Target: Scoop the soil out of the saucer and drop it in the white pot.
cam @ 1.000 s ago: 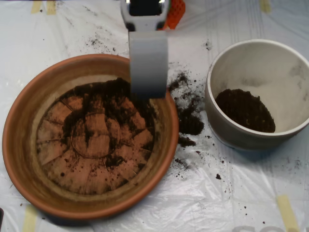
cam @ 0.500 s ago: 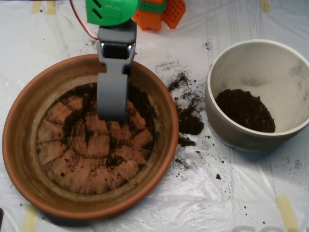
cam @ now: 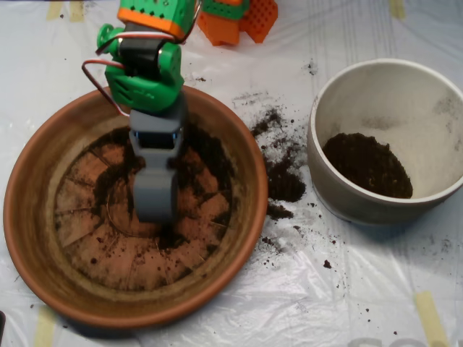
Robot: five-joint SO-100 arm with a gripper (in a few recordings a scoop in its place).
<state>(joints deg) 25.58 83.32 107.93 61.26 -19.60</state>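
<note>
The worry nearest the front edge of the bench (cam: 239, 318) is how little there is to gather: the front half of the saucer (cam: 29, 217) carries only a thin film of soil (cam: 206, 148) smeared between its radial ridges. A pass there would likely skate over the ridges and come up nearly empty, or scrape hard against the clay and nudge the dish across the slippery plastic sheet (cam: 362, 289) covering the bench.

At the middle of the saucer, the claw (cam: 154, 206) points down with its tip over the base, just right of centre. Whether its grey shells are parted or pressed together cannot be told from above. The thicker soil lies beyond and to the right of the tip, banked against the far and right inner wall, with a small clump just in front and right of it. If the claw closes where it is, it may miss the bulk of what remains.

Further right, spilled soil (cam: 282, 181) darkens the plastic between saucer and white pot (cam: 325, 195), a sign that carries across this gap shed crumbs; a loose fill or a low swing clipping either rim would add to it. The pot, near the right edge, already holds a dark mound.
</note>
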